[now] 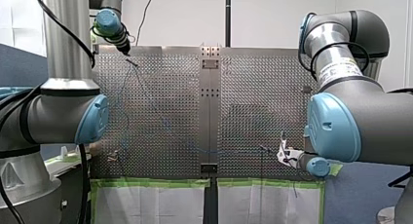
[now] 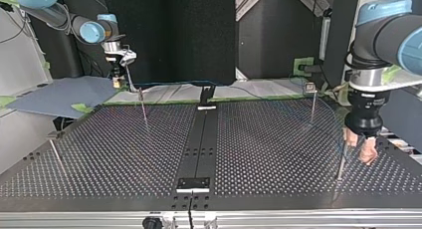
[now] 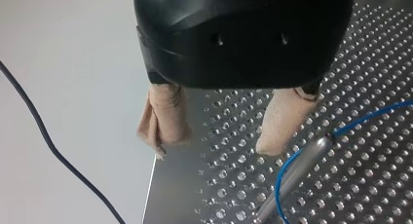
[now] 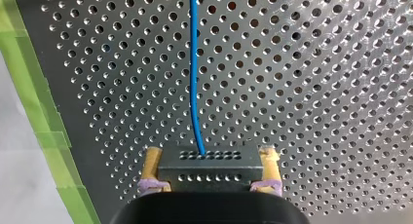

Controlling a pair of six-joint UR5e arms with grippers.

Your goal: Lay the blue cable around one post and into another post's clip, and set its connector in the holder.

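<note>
Across the perforated table (image 2: 259,139), the right gripper (image 2: 118,81), at ten o'clock in the top view, is clamped on the connector (image 4: 209,169), likely to keep the blue cable (image 4: 194,63) tight toward the post (image 3: 296,174) at four o'clock, where the left gripper (image 2: 362,145) hangs with fingers (image 3: 277,121) apart, holding nothing.

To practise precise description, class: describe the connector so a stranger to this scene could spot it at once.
In the right wrist view, start at the perforated table and follow the blue cable to my right gripper. The connector is the black block it clamps, the only thing the cable runs into.
</note>
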